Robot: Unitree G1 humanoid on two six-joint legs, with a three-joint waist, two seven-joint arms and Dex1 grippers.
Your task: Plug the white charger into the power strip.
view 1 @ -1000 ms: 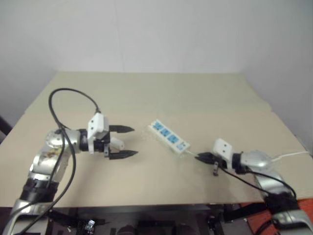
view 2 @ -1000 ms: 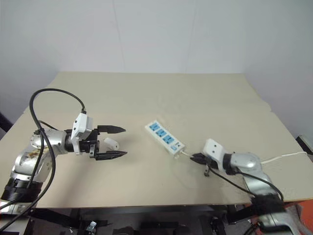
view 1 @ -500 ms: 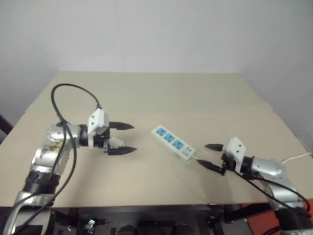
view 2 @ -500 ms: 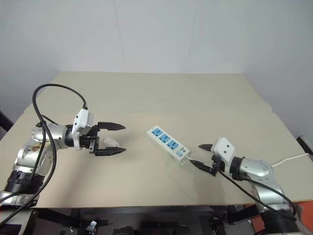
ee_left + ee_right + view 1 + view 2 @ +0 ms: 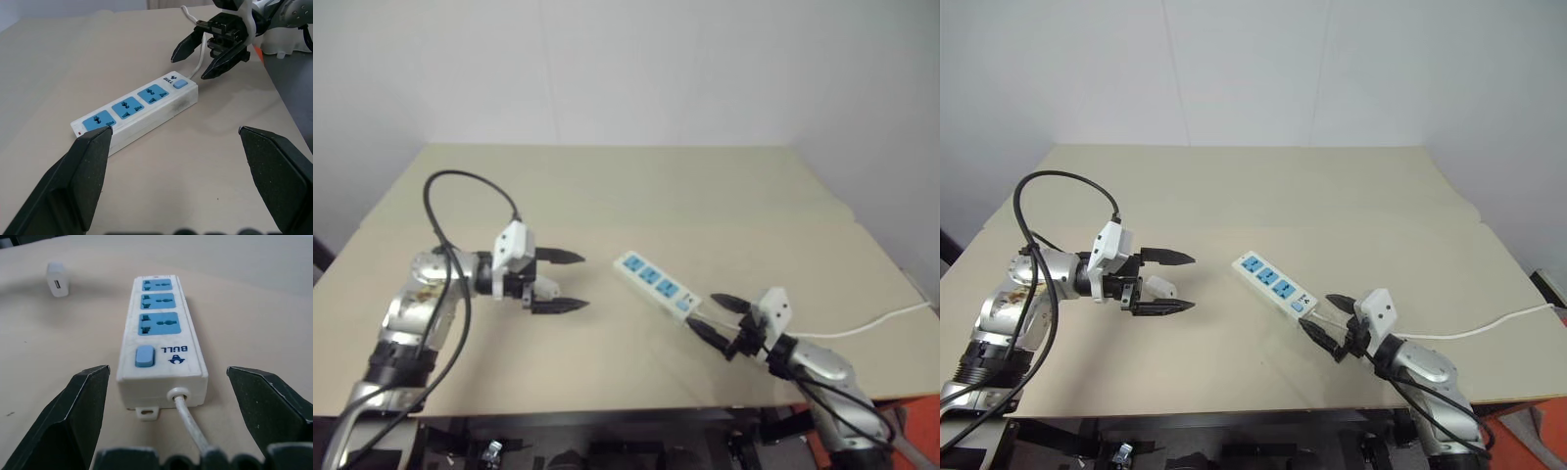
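On matte table (image 5: pixel 636 186) | flat power strip (image 5: pixel 654 283) (glossy) | boxy white charger (image 5: pixel 1159 287) | both fingers released

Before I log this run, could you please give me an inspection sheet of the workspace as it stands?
Surface: beige table, flat.
Job's things: white charger lies loose on the table, unplugged; power strip lies flat at mid-table, all three blue sockets free.
Clutter: nothing seen.
Grippers: left gripper open, fingers well above the table and the charger, not closed on it; right gripper open, at the strip's switch end, around the cord exit.
Cables: strip's thin white cord runs off to the table's right edge; black cable loops over the left arm.
Surroundings: plain white wall behind.
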